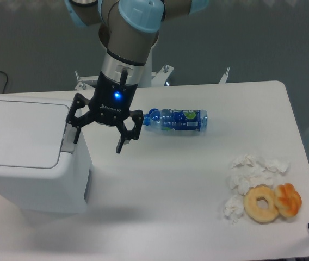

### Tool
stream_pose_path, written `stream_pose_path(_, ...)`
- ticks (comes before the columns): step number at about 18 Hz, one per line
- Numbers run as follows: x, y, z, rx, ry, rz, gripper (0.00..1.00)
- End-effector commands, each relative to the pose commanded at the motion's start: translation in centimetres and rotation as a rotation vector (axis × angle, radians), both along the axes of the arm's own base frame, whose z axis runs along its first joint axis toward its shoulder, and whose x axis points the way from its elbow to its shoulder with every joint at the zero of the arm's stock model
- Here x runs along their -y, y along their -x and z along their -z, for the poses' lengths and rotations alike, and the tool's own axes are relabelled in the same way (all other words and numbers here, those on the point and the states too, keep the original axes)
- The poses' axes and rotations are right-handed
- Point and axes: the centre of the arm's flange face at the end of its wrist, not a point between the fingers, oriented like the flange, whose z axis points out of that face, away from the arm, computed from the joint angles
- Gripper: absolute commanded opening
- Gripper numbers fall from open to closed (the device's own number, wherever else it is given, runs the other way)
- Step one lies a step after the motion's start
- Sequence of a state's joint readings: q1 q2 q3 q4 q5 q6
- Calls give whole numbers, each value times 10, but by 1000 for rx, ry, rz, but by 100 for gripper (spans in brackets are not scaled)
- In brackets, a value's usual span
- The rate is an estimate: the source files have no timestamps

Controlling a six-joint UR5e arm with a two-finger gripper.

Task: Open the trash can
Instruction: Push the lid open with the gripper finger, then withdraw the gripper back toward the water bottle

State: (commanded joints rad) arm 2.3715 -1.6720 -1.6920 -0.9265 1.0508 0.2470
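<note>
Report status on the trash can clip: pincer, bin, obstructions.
Pincer open, empty, at the trash can's right edge by the grey tab. Lid shut. Water bottle lying behind, not blocking.

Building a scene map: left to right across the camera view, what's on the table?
trash can → gripper → bottle → tissues → bagel → orange pastry
</note>
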Motion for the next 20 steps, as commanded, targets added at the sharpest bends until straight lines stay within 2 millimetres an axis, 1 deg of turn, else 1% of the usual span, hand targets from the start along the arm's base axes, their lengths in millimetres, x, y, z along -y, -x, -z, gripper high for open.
stream_pose_path(6, -1, 1, 1, 1, -1, 1, 100)
stream_pose_path(10, -1, 1, -4, -4, -7, 1, 100)
stream_pose_path(11, -2, 2, -7, -7, -11, 1, 100)
stream_pose_path(14, -4, 11, -31, -44, -46, -7, 100)
stream_pose_path(16, -1, 20, -45, -64, -63, -20, 100)
stream_pose_path(18, 5, 32, -48, -72, -66, -42, 100)
stream_pose_path(20, 10, 39, -50, -100, -67, -32, 100)
